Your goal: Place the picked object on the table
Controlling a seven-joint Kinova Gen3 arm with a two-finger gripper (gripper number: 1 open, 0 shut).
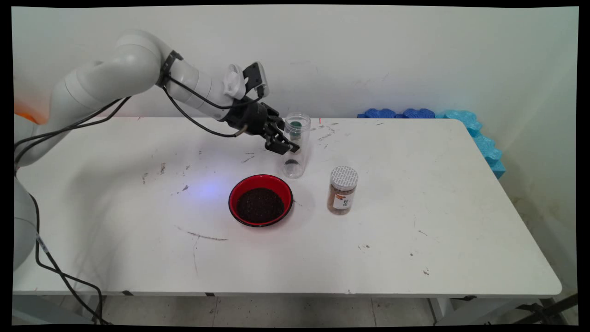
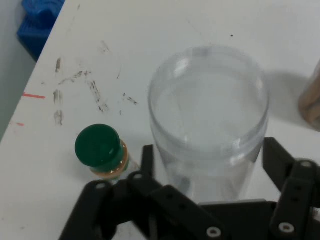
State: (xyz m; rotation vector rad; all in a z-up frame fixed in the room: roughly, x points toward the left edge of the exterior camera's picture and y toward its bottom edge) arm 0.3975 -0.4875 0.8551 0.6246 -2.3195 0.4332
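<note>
On the white table (image 1: 415, 230), mid-surface, well clear of edges, the fingers (image 2: 150, 160) straddle the clear jar (image 2: 207, 125), contact unclear.

A red bowl (image 1: 261, 199) with dark grains stands on the white table (image 1: 415, 240). To its right stands a jar (image 1: 342, 190) with white lid. Blue foam pieces (image 1: 465, 122) lie at the far right corner.
</note>
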